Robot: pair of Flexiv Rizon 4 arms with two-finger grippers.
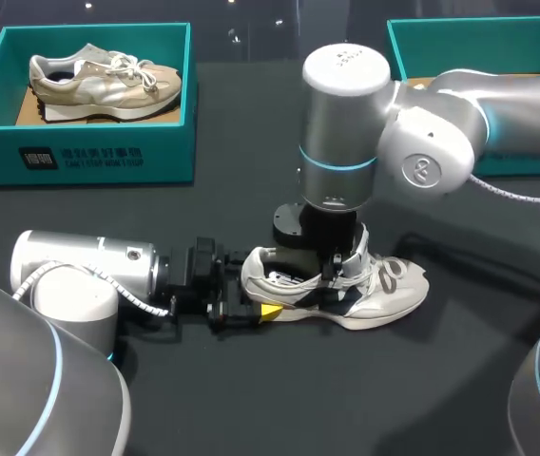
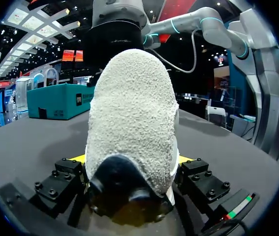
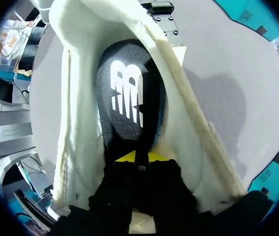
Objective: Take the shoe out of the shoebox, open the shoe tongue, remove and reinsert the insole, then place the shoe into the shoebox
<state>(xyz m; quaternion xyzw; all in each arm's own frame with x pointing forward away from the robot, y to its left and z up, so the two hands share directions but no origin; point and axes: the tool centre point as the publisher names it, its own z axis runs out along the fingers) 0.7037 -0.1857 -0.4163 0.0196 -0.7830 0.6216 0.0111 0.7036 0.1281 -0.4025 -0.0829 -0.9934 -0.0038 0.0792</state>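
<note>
At about 10 o'clock from the middle of the worktop (image 1: 251, 408), a teal shoebox (image 1: 156, 152) holds a beige shoe (image 1: 104, 81) standing on its sole. It plays no part at present.

Nearer the middle, the left hand (image 1: 262, 299) comes in level from 9 o'clock. It is closed on the heel of the white shoe (image 1: 370, 294), which its wrist view shows pressed between both fingers. The shoe stands upright on its sole on the worktop, toe towards 3 o'clock, so the first step is done.

The right hand (image 3: 138, 156) comes straight down into the shoe's mouth. The opening gapes wide, with the tongue standing upright at its front. The dark insole (image 3: 125, 93) lies flat inside, with the hand at its edge; I cannot tell whether the hand is closed on it. Nor can I tell if the insole is waiting to come out or is already back in. Boxing the shoe remains in either case.

At 1 o'clock a second teal shoebox (image 1: 413, 43) stands, half hidden behind the right arm.

The worktop is dark and matte, and both boxes stand well apart from the shoe.
</note>
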